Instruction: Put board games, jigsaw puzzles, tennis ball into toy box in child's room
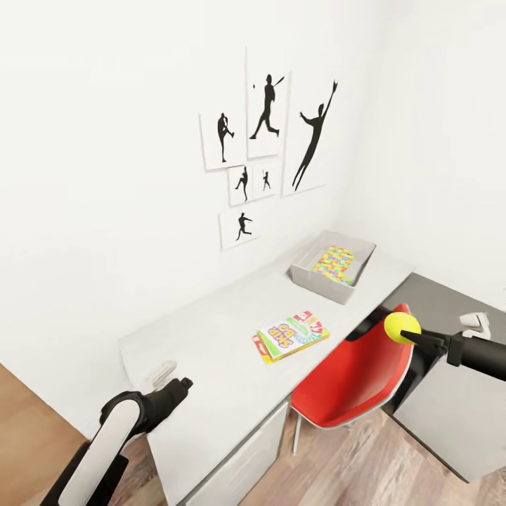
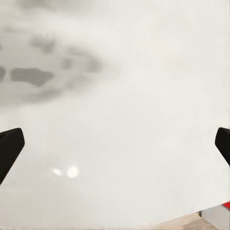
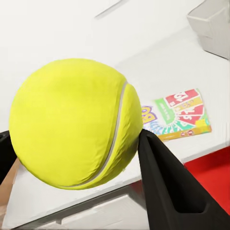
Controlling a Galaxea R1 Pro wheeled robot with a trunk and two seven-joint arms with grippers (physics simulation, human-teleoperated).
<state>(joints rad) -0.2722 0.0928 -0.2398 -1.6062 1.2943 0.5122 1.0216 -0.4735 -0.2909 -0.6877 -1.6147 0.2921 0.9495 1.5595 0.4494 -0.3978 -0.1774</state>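
The yellow-green tennis ball (image 1: 401,327) hangs in the air above the red chair, beside the table's front edge, with my right gripper (image 1: 406,330) shut on it; it looms large in the right wrist view (image 3: 72,124). The SKIP-BO board game (image 1: 290,336) lies flat on the table (image 1: 211,330), also seen behind the ball (image 3: 179,115). At the table's far end stands the grey toy box (image 1: 309,275), with a multicoloured jigsaw puzzle (image 1: 334,263) inside it. My left gripper (image 1: 169,383) hovers open over the table's near end, its black fingertips (image 2: 9,148) spread wide above bare desk top.
A red chair (image 1: 358,379) is tucked under the table's front, directly below the ball. A lower dark grey cabinet (image 1: 450,302) with a small white object (image 1: 476,323) stands at the right. Baseball silhouette pictures (image 1: 267,147) hang on the white wall. Wood floor shows below.
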